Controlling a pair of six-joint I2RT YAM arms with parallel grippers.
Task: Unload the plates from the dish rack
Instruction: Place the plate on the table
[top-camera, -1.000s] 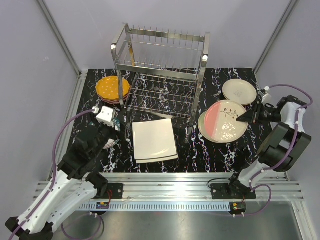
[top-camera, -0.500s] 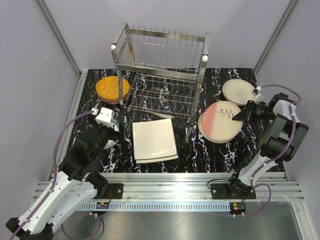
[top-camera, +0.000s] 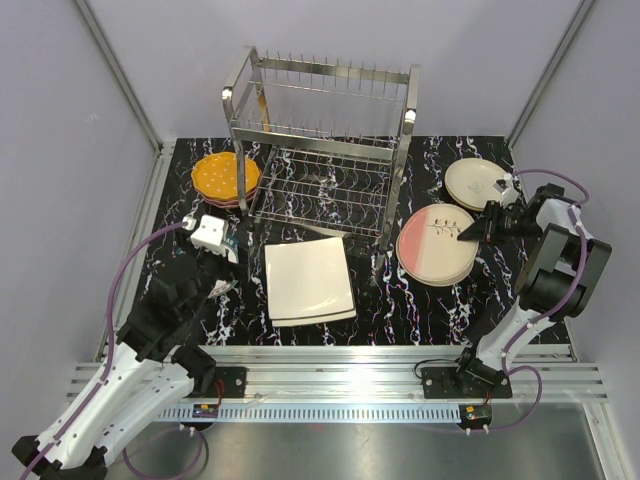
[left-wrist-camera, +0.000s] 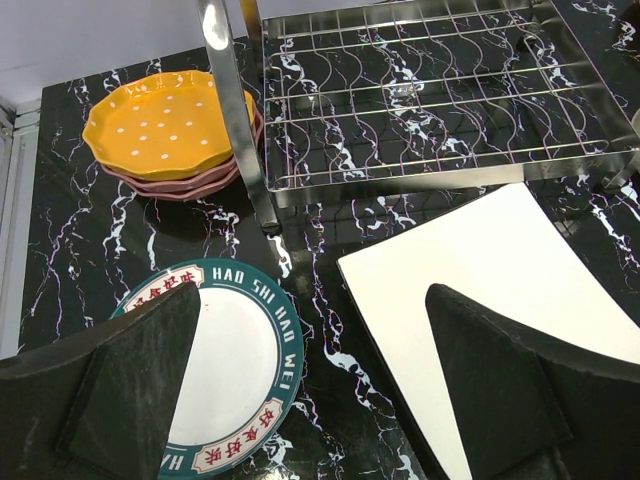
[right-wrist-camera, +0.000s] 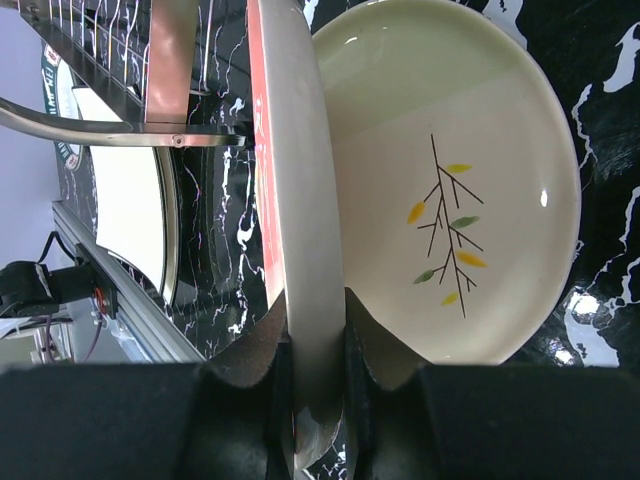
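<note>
The chrome dish rack (top-camera: 320, 140) stands at the back middle; no plate shows in it. My right gripper (top-camera: 478, 230) is shut on the rim of a pink-and-cream plate (top-camera: 432, 243), lying nearly flat on a cream twig-patterned plate (right-wrist-camera: 450, 200); in the right wrist view the fingers (right-wrist-camera: 318, 345) pinch the plate's edge (right-wrist-camera: 300, 200). My left gripper (left-wrist-camera: 315, 390) is open and empty above the table, between a white plate with a dark lettered rim (left-wrist-camera: 235, 370) and cream square plates (top-camera: 308, 280). An orange plate (top-camera: 225, 177) lies on maroon-pink ones.
A cream round plate (top-camera: 478, 183) lies at the back right, behind my right gripper. The rack's post (left-wrist-camera: 235, 110) and lower wire tier (left-wrist-camera: 440, 100) are just ahead of my left gripper. Grey walls close in the black marbled table (top-camera: 380, 300).
My right gripper has moved left and down with the pink-and-cream plate, which has gone from tilted above the cream plate to nearly flat on it. The left arm has not moved.
</note>
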